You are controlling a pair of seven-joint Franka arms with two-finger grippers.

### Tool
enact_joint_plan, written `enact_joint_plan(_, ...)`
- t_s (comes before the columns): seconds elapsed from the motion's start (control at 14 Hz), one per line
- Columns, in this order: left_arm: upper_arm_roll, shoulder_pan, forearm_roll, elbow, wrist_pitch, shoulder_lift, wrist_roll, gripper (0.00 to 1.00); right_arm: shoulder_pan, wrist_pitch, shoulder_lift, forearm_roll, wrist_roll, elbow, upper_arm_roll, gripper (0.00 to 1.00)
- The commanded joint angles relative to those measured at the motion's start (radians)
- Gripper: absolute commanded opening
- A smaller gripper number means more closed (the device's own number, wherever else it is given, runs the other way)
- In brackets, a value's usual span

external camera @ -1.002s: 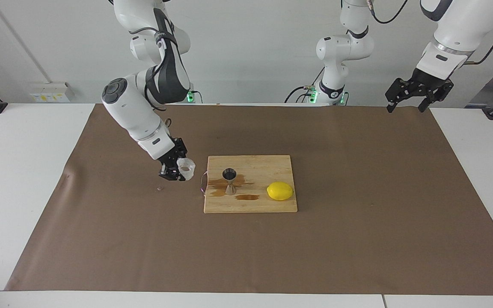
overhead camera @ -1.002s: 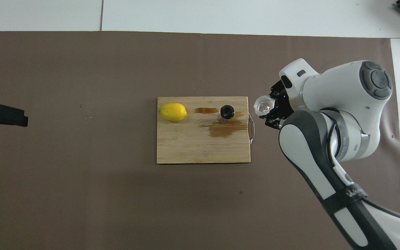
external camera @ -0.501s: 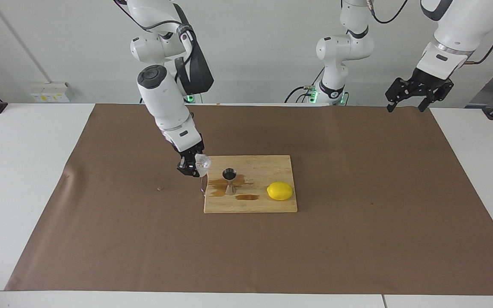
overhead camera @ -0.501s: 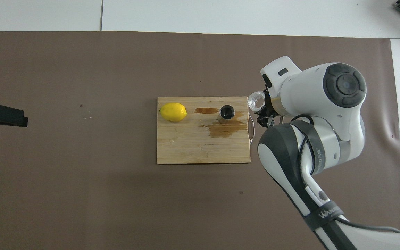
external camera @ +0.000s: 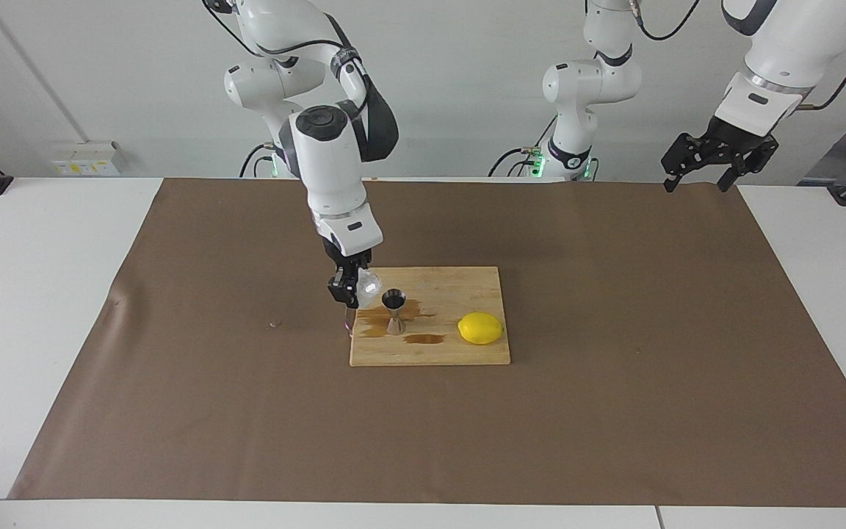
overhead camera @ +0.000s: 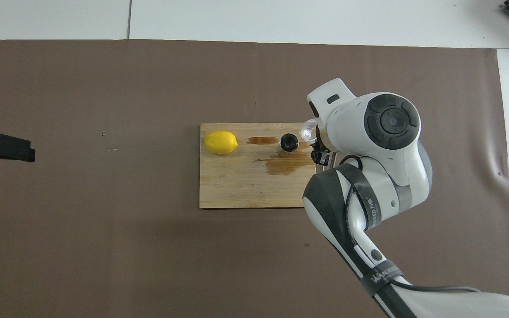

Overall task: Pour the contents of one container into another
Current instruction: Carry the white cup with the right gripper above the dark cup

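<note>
My right gripper [external camera: 352,292] is shut on the small whitish crinkled cup [external camera: 369,286], holding it over the handle end of the wooden cutting board [external camera: 460,286]. The cup [overhead camera: 307,129] hangs just beside the steel hourglass jigger [external camera: 394,309], higher than its rim. The jigger [overhead camera: 289,143] stands upright on the board. In the overhead view the right wrist hides most of that gripper. My left gripper [external camera: 717,167] waits open and empty, raised over the middle of the table's edge at the left arm's end.
Brown liquid stains [external camera: 382,317] lie on the board around the jigger. A yellow lemon [external camera: 480,328] rests on the board toward the left arm's end. Brown paper [external camera: 614,411] covers the table. A small speck [external camera: 274,323] lies on it toward the right arm's end.
My right arm has swung the cup from over the paper beside the board to over the board's handle end, close to the jigger. The left arm has not moved.
</note>
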Motion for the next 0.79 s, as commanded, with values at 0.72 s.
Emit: enact_joint_plan(0.72, 0.011, -0.010, 0.011, -0.012, -0.010, -0.018, 0.012, 1.00, 0.041, 0.040, 0.041, -0.201, 0.074, 0.013, 0.007, 0.36)
